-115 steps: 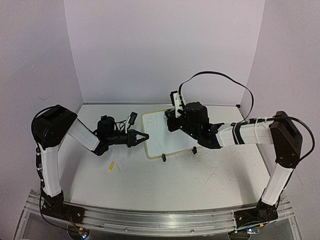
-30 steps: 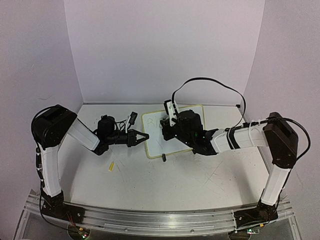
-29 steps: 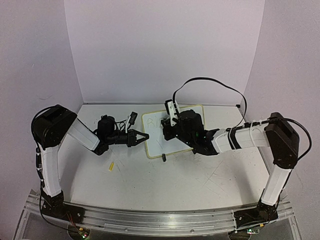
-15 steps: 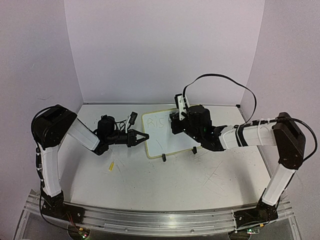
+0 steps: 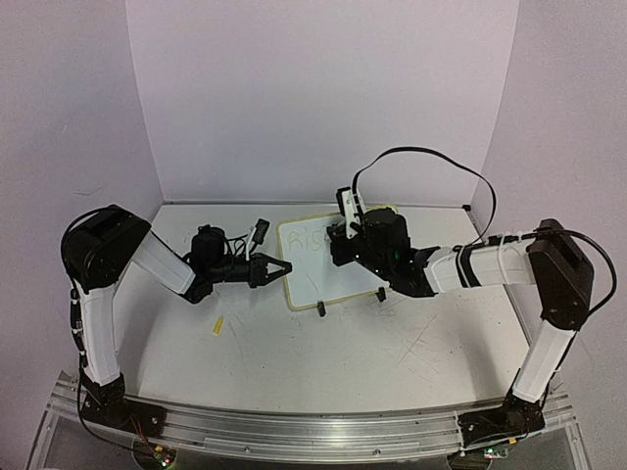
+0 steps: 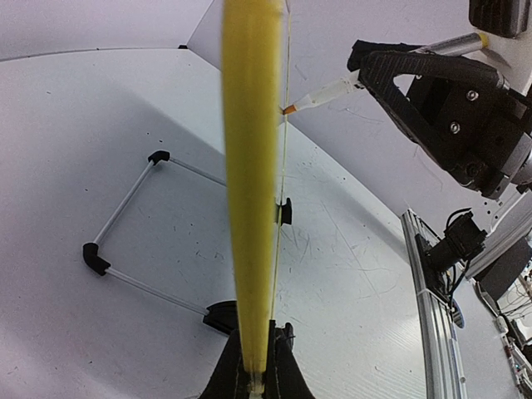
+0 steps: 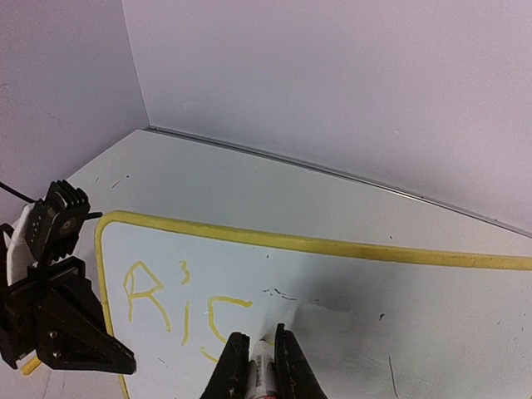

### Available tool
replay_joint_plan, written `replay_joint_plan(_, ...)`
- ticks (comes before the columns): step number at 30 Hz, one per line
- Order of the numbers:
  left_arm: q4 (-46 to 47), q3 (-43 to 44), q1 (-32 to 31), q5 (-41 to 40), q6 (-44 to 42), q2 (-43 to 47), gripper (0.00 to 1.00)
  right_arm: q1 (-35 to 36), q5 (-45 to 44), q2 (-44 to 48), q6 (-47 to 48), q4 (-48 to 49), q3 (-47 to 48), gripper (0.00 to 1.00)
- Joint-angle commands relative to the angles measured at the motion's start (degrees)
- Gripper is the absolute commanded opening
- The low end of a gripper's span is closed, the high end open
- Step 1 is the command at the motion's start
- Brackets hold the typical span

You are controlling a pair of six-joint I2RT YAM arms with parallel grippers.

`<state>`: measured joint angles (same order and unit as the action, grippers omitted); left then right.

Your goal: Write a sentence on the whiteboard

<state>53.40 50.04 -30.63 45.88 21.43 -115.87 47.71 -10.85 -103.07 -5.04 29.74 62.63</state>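
Left wrist view: left gripper point(image 6: 253, 370) clamps the whiteboard point(image 6: 249, 166) by its yellow rim, edge-on between its jaws. Looks light, stiff, slippy; rim's the spot. Right gripper point(image 7: 258, 337) pinches a marker point(image 7: 261, 376) against it.

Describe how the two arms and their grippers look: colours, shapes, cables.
Both the left arm and right arm have white tubular links joined by bulky black joint housings. The left gripper and right gripper are black, each with two flat, tapering fingers. A thin black cable arcs above the right arm; thinner black wires run along the left arm's upright link.
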Motion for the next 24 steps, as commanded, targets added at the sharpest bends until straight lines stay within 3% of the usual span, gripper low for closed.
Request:
replay_joint_plan(1, -4.6, 0.8, 0.2, -2.1, -2.1, 1.1, 0.00, -0.1, -1.7, -1.0, -0.7, 1.5, 2.2, 0.00)
replay_joint_plan(24, -4.9, 1.1, 0.2, -2.1, -2.3, 0.9, 0.00, -1.5, -7.9, 2.3, 1.8, 2.3, 0.3, 0.00)
